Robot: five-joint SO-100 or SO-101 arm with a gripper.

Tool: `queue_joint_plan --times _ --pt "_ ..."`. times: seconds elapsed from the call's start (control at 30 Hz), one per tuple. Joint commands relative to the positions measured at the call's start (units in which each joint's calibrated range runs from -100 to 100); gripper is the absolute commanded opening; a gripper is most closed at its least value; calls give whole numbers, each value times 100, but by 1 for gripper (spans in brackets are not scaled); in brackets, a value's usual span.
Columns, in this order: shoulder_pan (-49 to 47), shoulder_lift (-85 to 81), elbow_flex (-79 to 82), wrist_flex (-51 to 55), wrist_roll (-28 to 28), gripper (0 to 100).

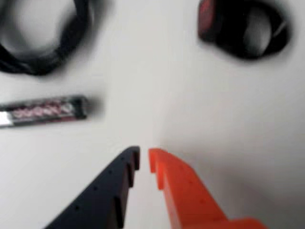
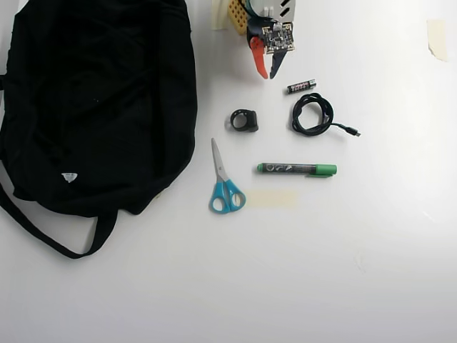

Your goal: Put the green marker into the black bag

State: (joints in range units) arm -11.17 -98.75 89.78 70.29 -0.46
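Observation:
The green marker lies flat on the white table in the overhead view, with its green cap pointing right; it is out of the wrist view. The black bag fills the upper left of the overhead view, with a strap trailing below it. My gripper hangs at the top centre, well above the marker in the picture and to the right of the bag. Its orange and black fingers stand almost together and hold nothing. The wrist view shows the gripper over bare table.
Blue-handled scissors, a small black ring-shaped object, a coiled black cable and a small battery lie around the marker. The battery, the cable and the ring object also show in the wrist view. A pale tape strip lies below the marker.

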Motion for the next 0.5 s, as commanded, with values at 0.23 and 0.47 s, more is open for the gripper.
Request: queue_joint_plan --times 0.23,0.47 --pt "-50 33 -155 -2248 15 2" --pt "-20 730 -532 -2955 41 2"
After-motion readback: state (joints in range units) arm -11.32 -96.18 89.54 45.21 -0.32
